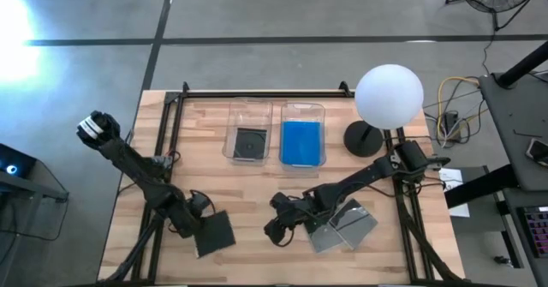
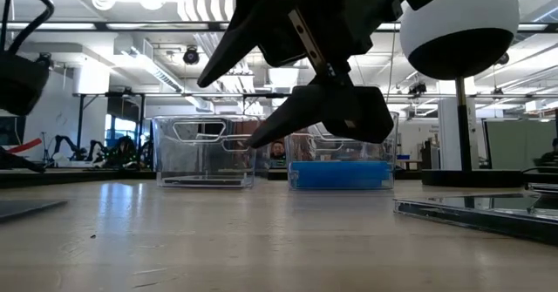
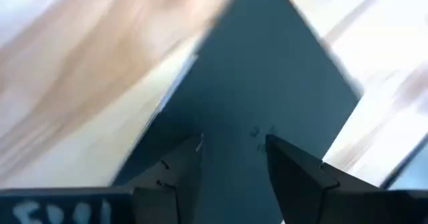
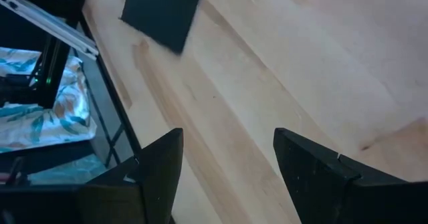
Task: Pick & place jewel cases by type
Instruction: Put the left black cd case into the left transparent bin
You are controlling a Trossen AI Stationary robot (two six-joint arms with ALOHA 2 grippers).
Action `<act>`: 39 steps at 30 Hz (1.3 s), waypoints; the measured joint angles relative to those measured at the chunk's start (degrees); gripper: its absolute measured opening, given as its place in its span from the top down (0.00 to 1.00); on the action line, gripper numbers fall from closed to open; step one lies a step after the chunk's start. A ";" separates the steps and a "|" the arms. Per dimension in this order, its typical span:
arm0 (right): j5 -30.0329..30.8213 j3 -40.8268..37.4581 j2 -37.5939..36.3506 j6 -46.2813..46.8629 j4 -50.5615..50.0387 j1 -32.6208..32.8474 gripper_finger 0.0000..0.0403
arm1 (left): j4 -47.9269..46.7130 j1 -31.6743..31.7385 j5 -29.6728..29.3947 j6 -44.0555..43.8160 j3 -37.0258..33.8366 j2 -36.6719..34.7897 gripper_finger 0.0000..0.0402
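While the high view shows the left gripper [image 1: 199, 228] low at the table's near left with a dark jewel case [image 1: 215, 232] at its tip, only the left wrist view shows its fingers [image 3: 175, 174] narrowly parted over that case [image 3: 261, 97]; whether they touch it cannot be told. The right gripper [image 1: 276, 225] hangs just right of it, empty, fingers spread wide in its wrist view [image 4: 227, 164], where the dark case [image 4: 162, 10] lies ahead. Just right of that gripper two clear-looking cases [image 1: 342, 225] lie side by side under the right arm. Farther off stand two clear bins: one [image 1: 248, 133] holds a dark case [image 1: 250, 143], the other [image 1: 303, 134] blue cases [image 1: 301, 141]. A white globe lamp [image 1: 388, 97] stands right of them. Partial white lettering on the left wrist cannot be read.
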 joint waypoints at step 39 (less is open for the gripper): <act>-4.29 0.07 5.33 5.78 4.47 -1.56 0.43 | 0.88 -3.34 -2.17 -22.31 -1.08 0.11 0.66</act>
